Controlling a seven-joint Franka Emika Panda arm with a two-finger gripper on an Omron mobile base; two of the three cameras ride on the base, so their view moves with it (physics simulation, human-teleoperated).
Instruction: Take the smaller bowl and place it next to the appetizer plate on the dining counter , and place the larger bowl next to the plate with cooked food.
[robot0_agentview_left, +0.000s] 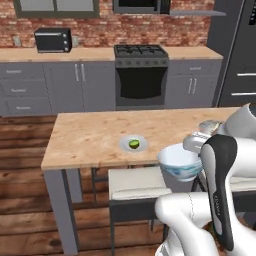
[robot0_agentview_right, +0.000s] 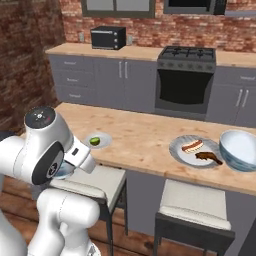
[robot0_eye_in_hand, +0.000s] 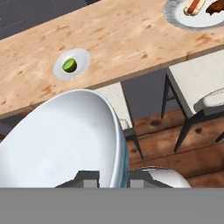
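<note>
Brick walls and grey cabinets back a long dining counter of light marbled wood, with cushioned stools tucked under its near edge. At about ten o'clock in the hand view sits the appetizer plate with its green piece, while the plate with cooked food lies well along the counter, the larger bowl already just beside it. The gripper is clamped on the rim of the smaller bowl, held off the counter's near edge above a stool, probably so it can be carried in beside the lime plate. Its fingers show on either side of the bowl wall, and the arm's wrist and hand cover most of the bowl in the right base view.
</note>
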